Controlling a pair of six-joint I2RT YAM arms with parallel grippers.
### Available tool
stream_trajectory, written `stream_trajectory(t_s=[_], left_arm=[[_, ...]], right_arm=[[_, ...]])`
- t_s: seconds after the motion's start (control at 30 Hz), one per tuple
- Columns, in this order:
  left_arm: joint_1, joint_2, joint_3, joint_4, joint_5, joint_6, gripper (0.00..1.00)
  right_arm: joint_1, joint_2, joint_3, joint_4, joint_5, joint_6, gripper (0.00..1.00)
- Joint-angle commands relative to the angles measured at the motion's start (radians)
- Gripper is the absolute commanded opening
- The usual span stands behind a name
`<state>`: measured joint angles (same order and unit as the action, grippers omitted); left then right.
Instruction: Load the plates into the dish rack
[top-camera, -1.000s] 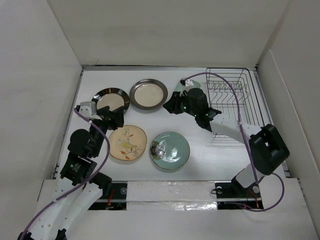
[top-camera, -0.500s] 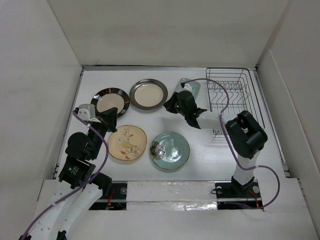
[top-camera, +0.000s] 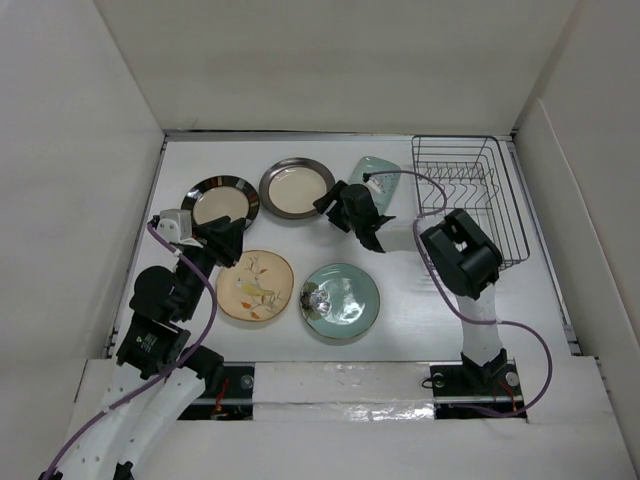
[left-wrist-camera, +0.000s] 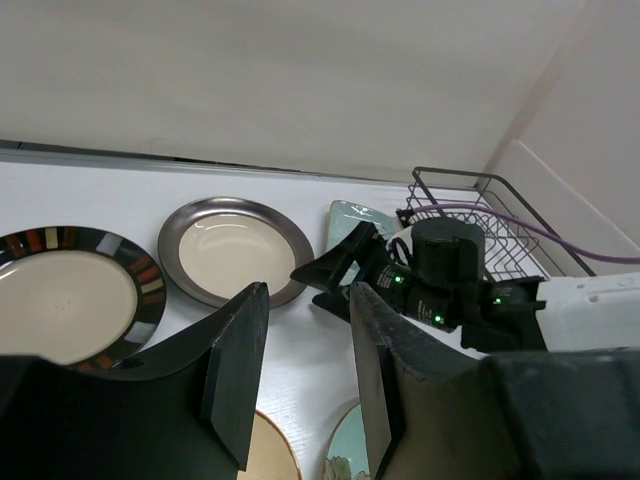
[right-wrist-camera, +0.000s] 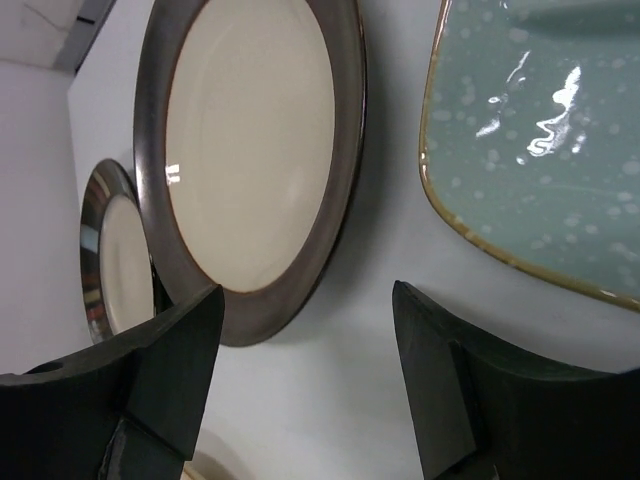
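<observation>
Five plates lie flat on the white table: a striped-rim cream plate (top-camera: 222, 200), a dark-rimmed cream plate (top-camera: 297, 187), a squarish pale green plate (top-camera: 380, 174), a floral cream plate (top-camera: 256, 285) and a round celadon plate (top-camera: 341, 301). The dark wire dish rack (top-camera: 470, 190) stands at the back right with no plate in it. My right gripper (top-camera: 328, 205) is open and empty, low over the table between the dark-rimmed plate (right-wrist-camera: 250, 150) and the squarish plate (right-wrist-camera: 540, 130). My left gripper (top-camera: 228, 240) is open and empty above the gap between the striped and floral plates.
White walls enclose the table on the left, back and right. The right arm's purple cable (top-camera: 405, 175) loops over the squarish plate towards the rack. In the left wrist view the right gripper (left-wrist-camera: 340, 270) shows ahead, beside the dark-rimmed plate (left-wrist-camera: 235, 250).
My right arm has swung left, and its gripper has come down by the edge of the dark-rimmed plate. The left arm has hardly moved.
</observation>
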<state>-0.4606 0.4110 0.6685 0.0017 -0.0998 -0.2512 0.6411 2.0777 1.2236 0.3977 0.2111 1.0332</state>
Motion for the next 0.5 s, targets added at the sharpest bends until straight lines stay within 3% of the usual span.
stream_trajectory(t_s=[0.0, 0.33, 0.47], left_arm=[[0.005, 0.003, 0.005, 0.044, 0.029, -0.002, 0.35], [0.005, 0.002, 0.0, 0.041, 0.02, 0.004, 0.37], [0.005, 0.011, -0.003, 0.044, 0.019, 0.007, 0.36]], right_arm=[[-0.001, 0.05, 0.068, 0.035, 0.042, 0.119, 0.72], [0.008, 0.212, 0.195, 0.024, 0.04, 0.294, 0.51], [0.017, 0.213, 0.175, 0.055, 0.082, 0.326, 0.22]])
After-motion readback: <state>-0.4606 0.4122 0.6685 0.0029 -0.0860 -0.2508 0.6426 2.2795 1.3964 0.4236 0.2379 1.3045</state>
